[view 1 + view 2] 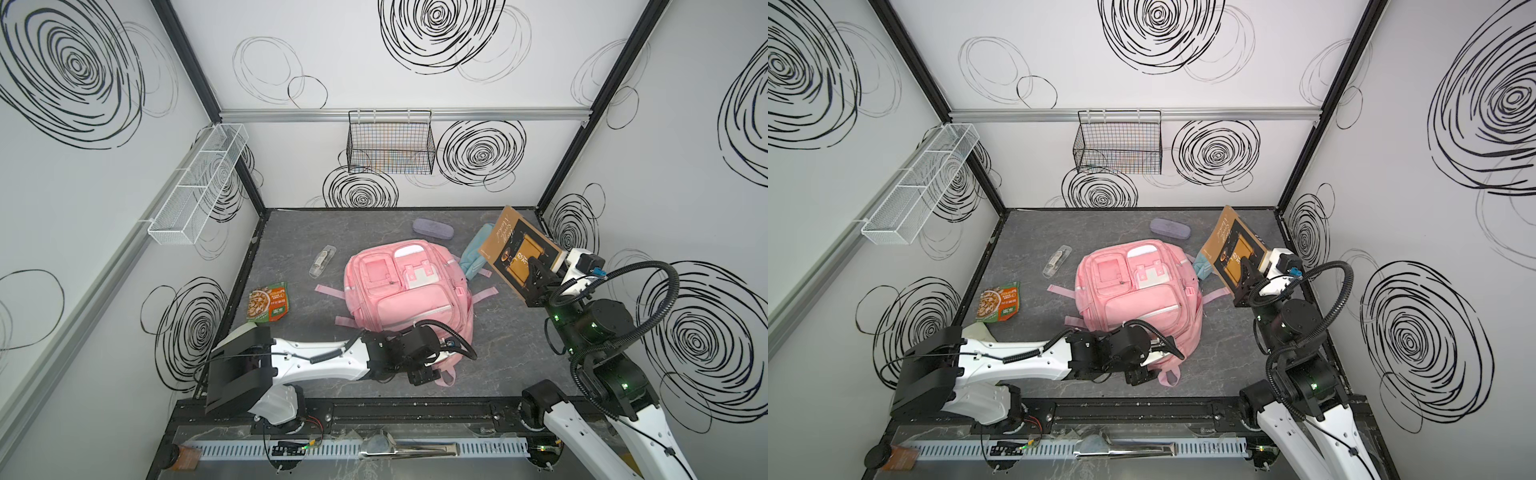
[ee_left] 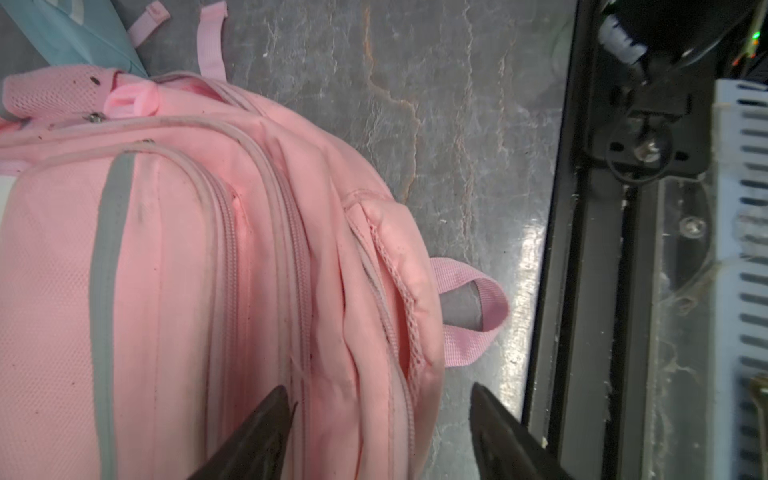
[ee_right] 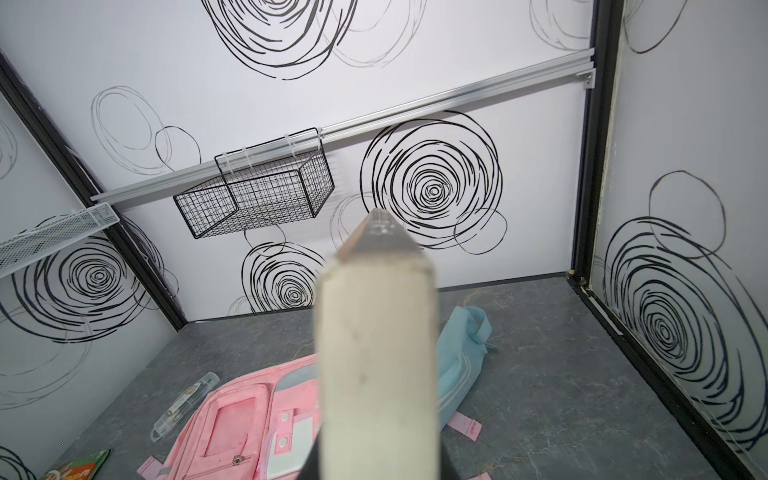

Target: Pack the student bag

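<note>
The bag [image 1: 399, 291] is lying flat in the middle of the desk [image 1: 507, 365], pockets facing up. Its long axis is running from the back wall to the near rail, with the loop [image 2: 478, 332] pointing at that rail. Your left tool [image 2: 380, 386] is hanging right over this near end with its jaws standing apart. In the left wrist view one finger is sitting over pink fabric beside a zip line and the other over bare desk just past the bag's edge, beside the loop, so they are straddling the rim and gripping nothing. Your right tool [image 1: 535, 270] is clamping a book [image 1: 511, 245] and holding it tilted in the air off the bag's right side, by the pouch [image 1: 473, 255]; the bag is lying to the left of the book and below it. The coming move, I judge, is turning on this: the book is waiting well apart from the near end, where the zips are curving over, and your left arm is the nearer one there. The zips are looking shut, though folds are hiding part of them, so you are likely needing the left tool to open that end before bringing the book across.
</note>
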